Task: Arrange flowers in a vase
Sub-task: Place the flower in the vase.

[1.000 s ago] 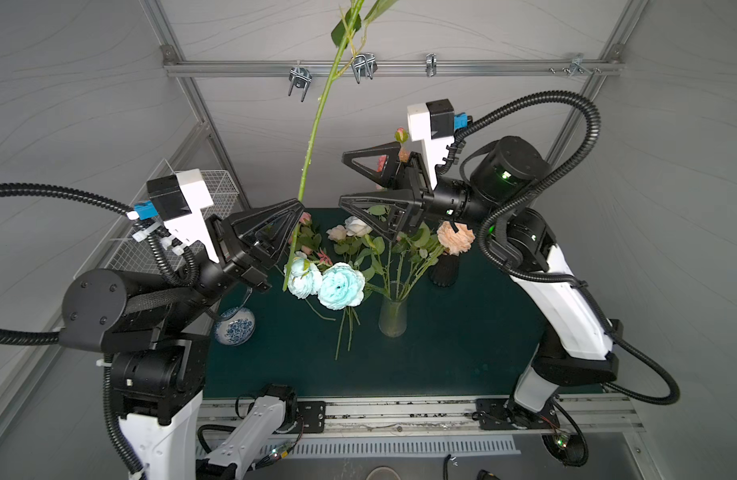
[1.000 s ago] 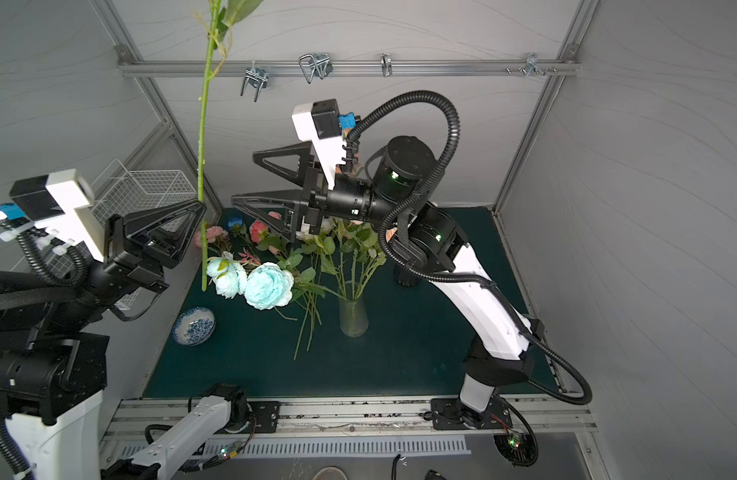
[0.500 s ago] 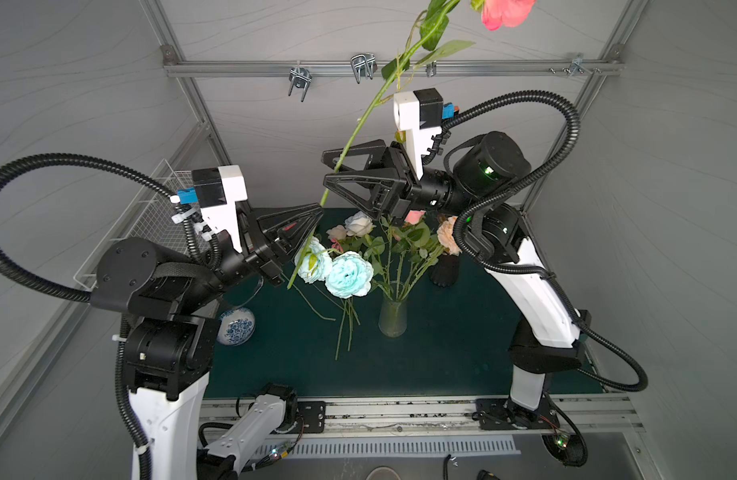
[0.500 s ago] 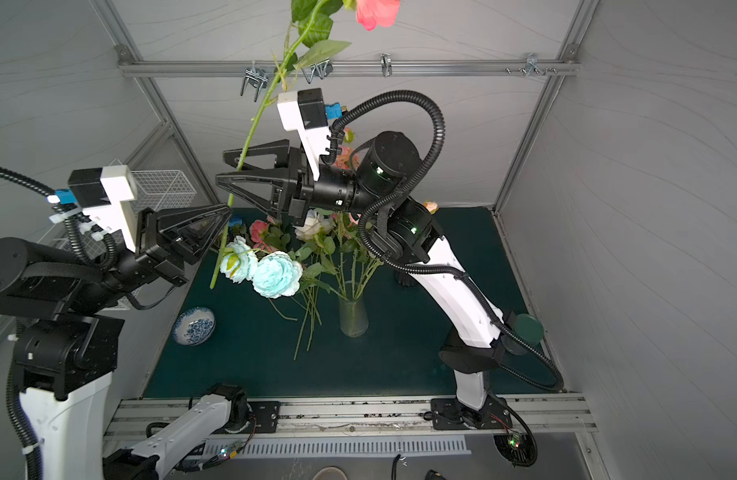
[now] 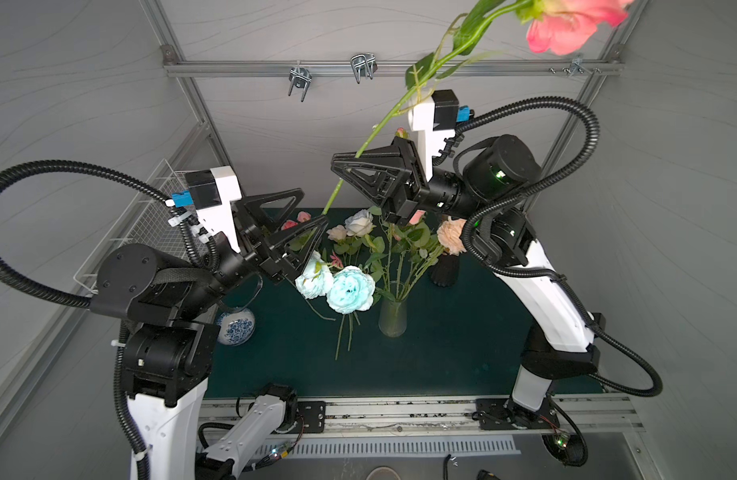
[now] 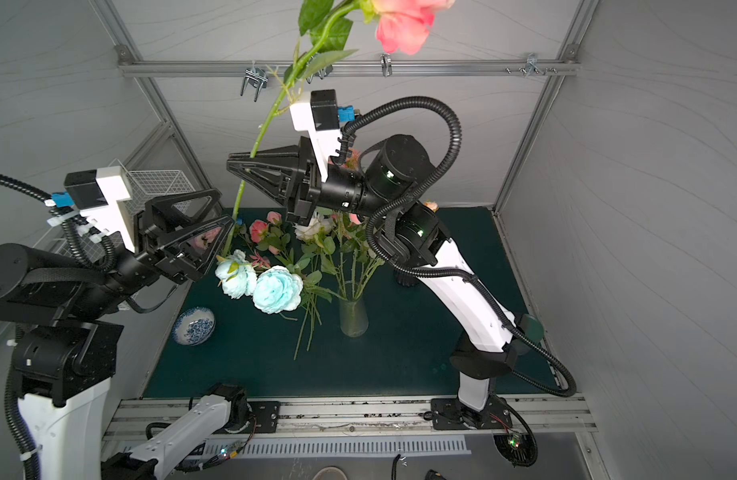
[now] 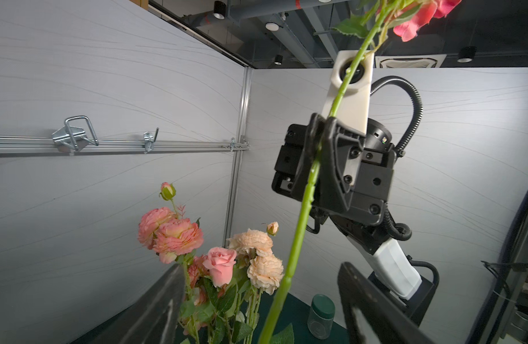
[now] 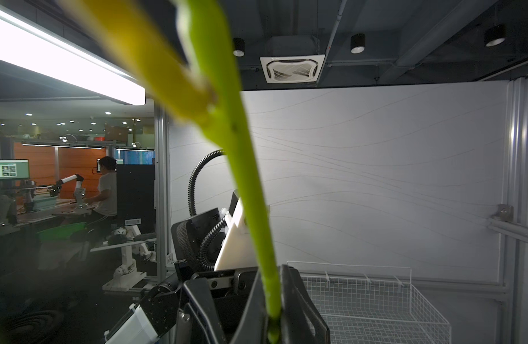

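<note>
the vase (image 5: pixel 393 318) is clear smooth glass, the bowl (image 5: pixel 235 326) glossy glazed ceramic, the mat (image 5: pixel 462 340) matt, the rail (image 5: pixel 254 68) bare metal, the basket (image 8: pixel 376 297) white-coated wire, the stem (image 7: pixel 304 214) smooth and plastic-looking.

White arm shells (image 5: pixel 541 299); black joints (image 5: pixel 500 166); ribbed black cable hoses (image 5: pixel 541 99); triangular black right pincer (image 5: pixel 337 161); green lights (image 5: pixel 499 174).

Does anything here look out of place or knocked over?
Yes. Two pale blue blooms lie on the green mat beside the glass vase, stems loose, not standing in it. And the pink rose is up high, slanted, its stem pinched in the right gripper.
</note>
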`<state>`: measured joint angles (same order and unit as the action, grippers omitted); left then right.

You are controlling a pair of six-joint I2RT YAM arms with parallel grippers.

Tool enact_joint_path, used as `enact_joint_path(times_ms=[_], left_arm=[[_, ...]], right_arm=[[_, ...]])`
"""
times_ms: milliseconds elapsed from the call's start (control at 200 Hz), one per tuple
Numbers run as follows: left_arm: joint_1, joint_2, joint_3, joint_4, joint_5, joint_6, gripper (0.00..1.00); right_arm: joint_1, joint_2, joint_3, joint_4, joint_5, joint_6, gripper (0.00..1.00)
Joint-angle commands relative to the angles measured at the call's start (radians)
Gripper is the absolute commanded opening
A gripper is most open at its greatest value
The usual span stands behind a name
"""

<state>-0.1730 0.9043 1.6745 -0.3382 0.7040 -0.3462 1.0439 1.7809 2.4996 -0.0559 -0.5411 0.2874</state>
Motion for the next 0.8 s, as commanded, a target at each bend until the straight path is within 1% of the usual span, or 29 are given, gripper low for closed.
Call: enact_joint_path(times_ms=[0,110,215,295,345,440,480,550,670,720,795], left_arm=[[0.0,-0.016,-0.007,0.047,-0.073,-0.011,0.84],[-0.001,-0.034,-0.024,0.054,-0.143,-0.013,0.85],[0.0,-0.05,-0.043,0.062,-0.206,-0.017,0.86],[-0.001,-0.07,-0.067,0.076,-0.265,-0.023,0.87],[-0.001,-0.086,-0.08,0.077,-0.313,-0.022,0.89],[0.0,-0.104,-0.096,0.062,-0.357,-0.013,0.93],[0.0,-0.108,-0.098,0.047,-0.38,-0.015,0.99],[0.0,-0.121,-0.115,0.022,-0.454,-0.025,1.0],[-0.001,-0.173,-0.182,0.002,-0.61,-0.058,1.0],[0.0,-0.204,-0.219,0.0,-0.65,-0.066,1.0],[0.0,-0.253,-0.277,0.01,-0.673,-0.072,0.99]], right_arm=[[-0.026,-0.086,-0.001,0.095,0.049,-0.029,0.0],[-0.066,-0.149,-0.055,0.132,0.089,-0.036,0.0],[-0.088,-0.224,-0.121,0.141,0.156,-0.1,0.0],[-0.11,-0.277,-0.161,0.122,0.181,-0.147,0.0],[-0.13,-0.322,-0.198,0.108,0.192,-0.159,0.0],[-0.165,-0.426,-0.338,0.094,0.219,-0.175,0.0],[-0.172,-0.477,-0.399,0.073,0.236,-0.181,0.0],[-0.172,-0.554,-0.489,0.009,0.267,-0.194,0.0],[-0.172,-0.707,-0.708,-0.073,0.336,-0.189,0.0],[-0.172,-0.756,-0.778,-0.107,0.361,-0.186,0.0],[-0.17,-0.834,-0.883,-0.166,0.382,-0.178,0.0]])
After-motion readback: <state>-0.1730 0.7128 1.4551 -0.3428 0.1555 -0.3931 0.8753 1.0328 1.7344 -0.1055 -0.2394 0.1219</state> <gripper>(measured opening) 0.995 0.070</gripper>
